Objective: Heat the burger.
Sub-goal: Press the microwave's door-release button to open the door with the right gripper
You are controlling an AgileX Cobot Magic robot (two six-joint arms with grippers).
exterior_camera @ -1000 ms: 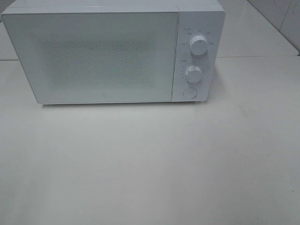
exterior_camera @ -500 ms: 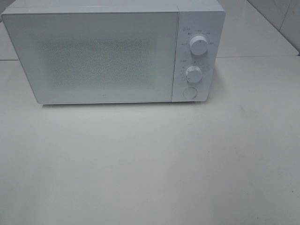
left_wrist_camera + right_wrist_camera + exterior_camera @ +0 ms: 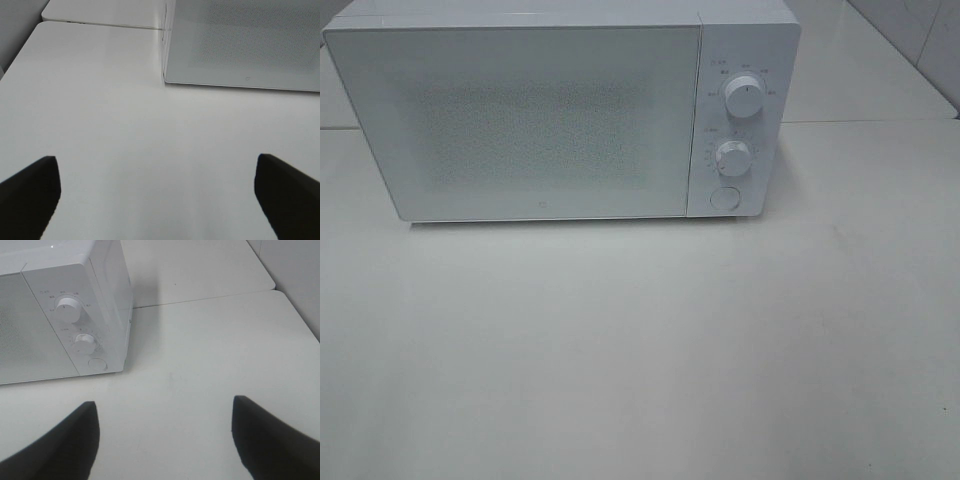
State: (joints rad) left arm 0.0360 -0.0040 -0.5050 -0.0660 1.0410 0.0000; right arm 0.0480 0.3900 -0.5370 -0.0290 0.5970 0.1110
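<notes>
The burger is out of view in every frame. A white microwave (image 3: 550, 110) stands at the back of the table with its door shut; it also shows in the left wrist view as microwave (image 3: 245, 45) and in the right wrist view as microwave (image 3: 60, 315). Two knobs (image 3: 744, 97) and a round button (image 3: 724, 197) sit on its right panel. My left gripper (image 3: 157, 195) is open over bare table, short of the microwave's left front corner. The right gripper (image 3: 165, 435) is open too, in front of the control panel. Neither arm shows in the exterior high view.
The white table (image 3: 640, 350) spreads out in front of the microwave. A seam between table sections (image 3: 860, 122) runs behind it at the right. A tiled wall (image 3: 930, 40) stands at the far right corner.
</notes>
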